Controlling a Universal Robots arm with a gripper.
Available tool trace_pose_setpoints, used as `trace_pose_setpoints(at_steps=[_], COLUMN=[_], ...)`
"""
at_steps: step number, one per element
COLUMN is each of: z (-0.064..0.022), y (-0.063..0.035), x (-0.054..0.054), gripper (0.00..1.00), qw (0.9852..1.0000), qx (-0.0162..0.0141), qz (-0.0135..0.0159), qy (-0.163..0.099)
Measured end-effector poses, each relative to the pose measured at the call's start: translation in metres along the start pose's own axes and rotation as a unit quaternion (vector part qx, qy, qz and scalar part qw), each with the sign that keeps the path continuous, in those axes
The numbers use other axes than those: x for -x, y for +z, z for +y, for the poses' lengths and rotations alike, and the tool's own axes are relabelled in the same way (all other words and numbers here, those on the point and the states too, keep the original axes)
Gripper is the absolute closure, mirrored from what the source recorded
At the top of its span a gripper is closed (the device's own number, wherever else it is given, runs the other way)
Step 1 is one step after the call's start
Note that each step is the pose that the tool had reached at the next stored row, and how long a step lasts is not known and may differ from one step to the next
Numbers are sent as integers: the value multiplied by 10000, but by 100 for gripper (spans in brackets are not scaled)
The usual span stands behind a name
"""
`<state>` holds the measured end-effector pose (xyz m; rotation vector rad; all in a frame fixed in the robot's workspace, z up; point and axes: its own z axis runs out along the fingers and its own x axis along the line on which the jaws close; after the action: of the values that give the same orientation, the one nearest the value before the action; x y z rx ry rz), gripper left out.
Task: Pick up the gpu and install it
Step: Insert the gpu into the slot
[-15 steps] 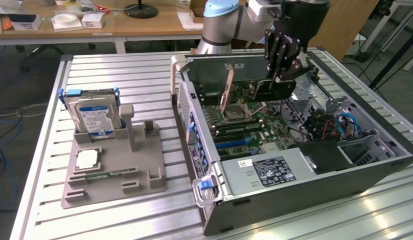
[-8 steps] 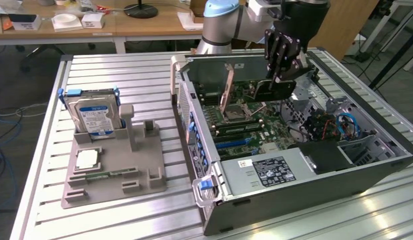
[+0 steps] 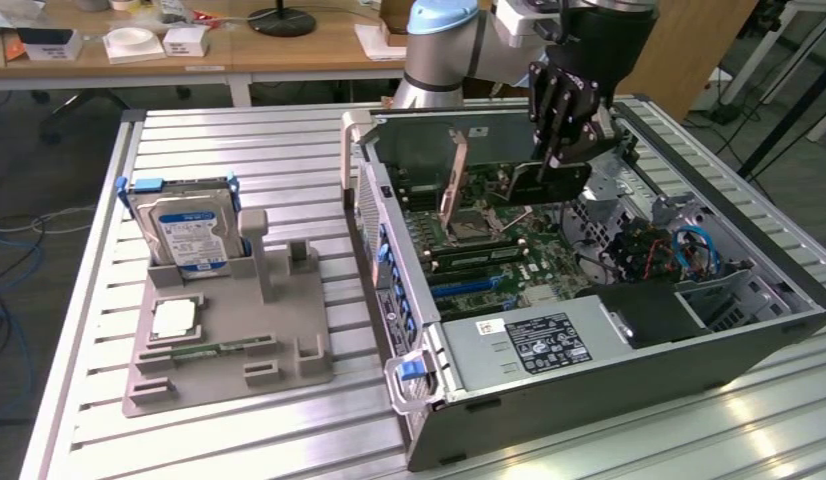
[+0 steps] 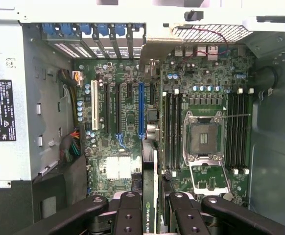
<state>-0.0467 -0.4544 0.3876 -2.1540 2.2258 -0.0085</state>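
Gpu (image 3: 547,183) held over motherboard (image 3: 520,250)
Gripper (image 3: 563,160) fingers (image 4: 128,215) clamp the gpu edge-on inside the open case (image 3: 627,390); drive (image 3: 186,235) stands in tray (image 3: 226,370), well apart.

A wooden desk (image 3: 306,52) stands behind the ribbed metal table (image 3: 253,150); blue cables (image 3: 13,258) lie on the dark floor (image 3: 53,160).

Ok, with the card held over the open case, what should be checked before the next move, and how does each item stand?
1. gpu gripped by the tool: ok, clamped between the fingers.
2. gpu over the open case, above the motherboard: ok.
3. Blue slot free of other cards: ok.
4. gpu edge lined up with that slot: cannot tell.
5. gpu seated: not ok, it hangs above the board.
6. Hard drive off to the side in its stand: ok.
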Motion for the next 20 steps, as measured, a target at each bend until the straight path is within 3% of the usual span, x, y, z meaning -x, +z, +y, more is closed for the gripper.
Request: trace_pose_setpoints(at_steps=[8, 20], z=[2, 4], y=[42, 112], x=[0, 3], gripper=[74, 74], qw=[10000, 10000], qx=[-1, -3], qz=[30, 96], qy=[-1, -4])
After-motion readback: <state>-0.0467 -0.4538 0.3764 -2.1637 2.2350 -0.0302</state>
